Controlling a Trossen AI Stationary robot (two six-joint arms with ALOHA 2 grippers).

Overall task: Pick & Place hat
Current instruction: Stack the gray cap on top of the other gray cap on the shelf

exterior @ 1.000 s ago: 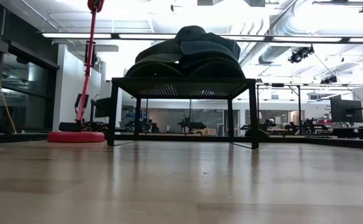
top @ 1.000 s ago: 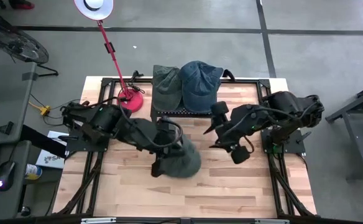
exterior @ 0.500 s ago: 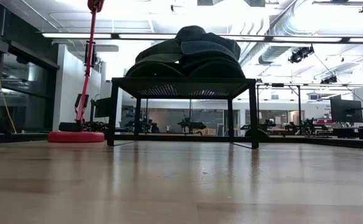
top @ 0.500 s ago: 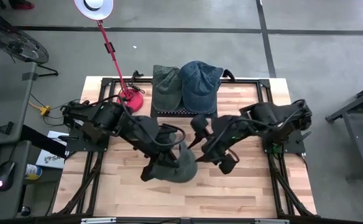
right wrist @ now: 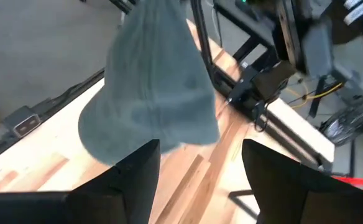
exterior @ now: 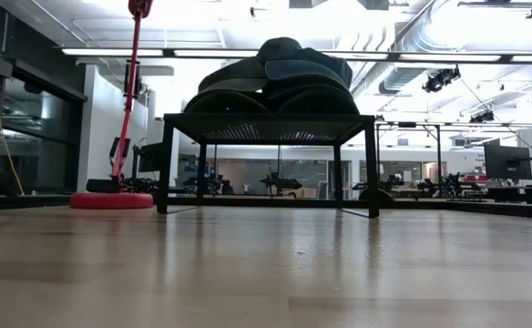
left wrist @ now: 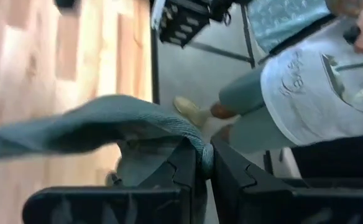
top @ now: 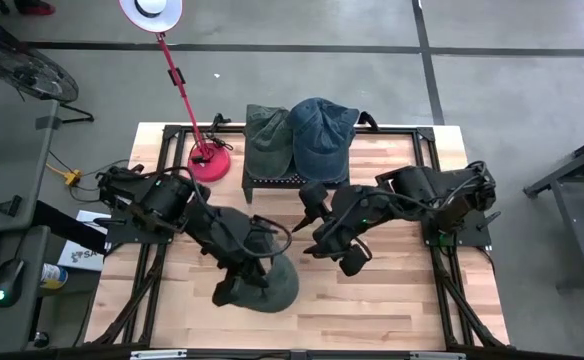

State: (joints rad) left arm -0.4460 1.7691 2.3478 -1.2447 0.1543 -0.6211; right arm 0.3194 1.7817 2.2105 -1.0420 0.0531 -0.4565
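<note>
Hat (top: pixel 272 285) soft, floppy, prob light; L gripper (left wrist: pixel 204 163) pinching brim edge. Your R gripper (right wrist: pixel 200 163) spread, empty; grab opposite rim.

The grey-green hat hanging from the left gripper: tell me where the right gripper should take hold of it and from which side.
Best guess: the free edge of the grey-green hat opposite the left gripper, which is shut on a bunched fold of its rim. The hat hangs as a loose drape, so a thin edge suits a pinch better than the rounded crown. The right gripper is open and already faces it; come in from the right.
</note>
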